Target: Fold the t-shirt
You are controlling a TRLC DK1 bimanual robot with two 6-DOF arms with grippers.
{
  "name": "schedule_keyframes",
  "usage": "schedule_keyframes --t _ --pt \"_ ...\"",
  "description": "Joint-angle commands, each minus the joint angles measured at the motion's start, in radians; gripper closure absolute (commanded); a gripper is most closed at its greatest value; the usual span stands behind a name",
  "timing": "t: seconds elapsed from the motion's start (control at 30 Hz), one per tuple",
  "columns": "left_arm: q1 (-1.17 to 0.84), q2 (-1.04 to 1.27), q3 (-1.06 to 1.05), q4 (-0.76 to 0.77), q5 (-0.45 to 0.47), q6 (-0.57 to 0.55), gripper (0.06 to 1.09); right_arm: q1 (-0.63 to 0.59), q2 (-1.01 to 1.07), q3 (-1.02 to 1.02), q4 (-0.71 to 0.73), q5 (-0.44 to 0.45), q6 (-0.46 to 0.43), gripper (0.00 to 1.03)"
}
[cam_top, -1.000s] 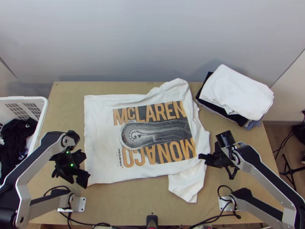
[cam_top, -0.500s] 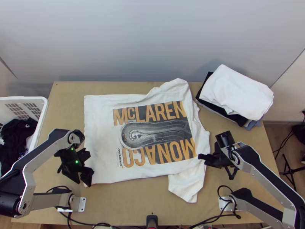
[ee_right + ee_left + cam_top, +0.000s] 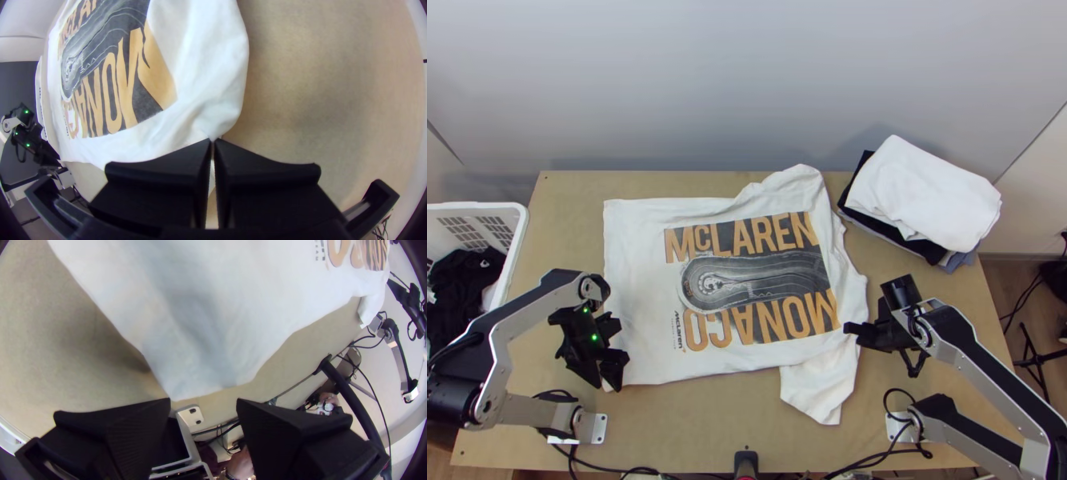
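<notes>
Around 8 o'clock on the t-shirt (image 3: 637, 288), my left gripper (image 3: 609, 386) hangs spread; right gripper (image 3: 847, 328) pressed together near 4, cloth mostly flat, kinda rumpled.

Your top view, high, facing steeply down on the table (image 3: 699, 436), your left wrist view, close, facing down on the t-shirt's (image 3: 637, 340) corner at the top frame's lower left, your right, close over its right side, the print (image 3: 751, 280) common to all.
</notes>
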Motion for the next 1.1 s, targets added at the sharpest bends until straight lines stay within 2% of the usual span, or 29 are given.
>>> schedule_keyframes --t 0.0,0.07,0.13,0.17,0.23,0.3,0.37,0.57,0.63,0.7,0.8,0.9,1.07 --pt "0.014 0.042 0.001 0.034 -0.008 -0.024 0.35 0.000 0.000 -0.002 0.000 0.001 0.000 1.00" --pt "0.011 0.033 -0.005 0.058 -0.006 -0.031 0.37 0.000 0.000 -0.002 0.000 0.001 0.000 1.00" --pt "0.003 0.025 -0.007 0.097 -0.005 -0.054 0.55 0.000 0.000 0.000 0.000 0.001 -0.002 1.00" --pt "0.002 0.025 -0.008 0.115 -0.003 -0.067 0.59 0.000 -0.001 0.000 0.000 0.001 -0.003 1.00" --pt "-0.009 0.028 -0.015 0.127 0.003 -0.073 0.60 0.000 -0.001 0.003 0.002 0.001 -0.005 1.00" --pt "-0.023 0.028 -0.019 0.137 0.006 -0.076 0.77 -0.001 -0.001 0.006 0.000 0.001 -0.006 1.00" --pt "-0.027 0.021 -0.013 0.166 0.006 -0.076 1.03 -0.004 -0.003 0.006 0.002 0.001 -0.006 1.00" --pt "0.016 -0.001 -0.008 0.164 0.004 -0.065 1.05 -0.026 -0.014 0.026 0.002 0.001 -0.023 1.00" --pt "0.069 -0.001 0.036 0.150 0.006 -0.074 1.05 -0.026 -0.020 0.049 0.005 -0.001 -0.112 1.00" --pt "0.134 -0.001 0.102 0.144 0.012 -0.104 1.05 -0.031 -0.046 0.084 0.034 0.001 -0.133 1.00" --pt "0.210 -0.001 0.216 0.158 0.017 -0.196 1.05 -0.074 -0.066 0.161 0.097 0.004 -0.143 1.00" --pt "0.287 0.024 0.367 0.169 0.059 -0.384 1.05 -0.118 -0.041 0.270 0.151 0.002 -0.112 1.00" --pt "0.304 0.011 0.593 0.218 0.059 -0.527 1.05 -0.135 0.123 0.512 0.197 0.002 -0.115 1.00"
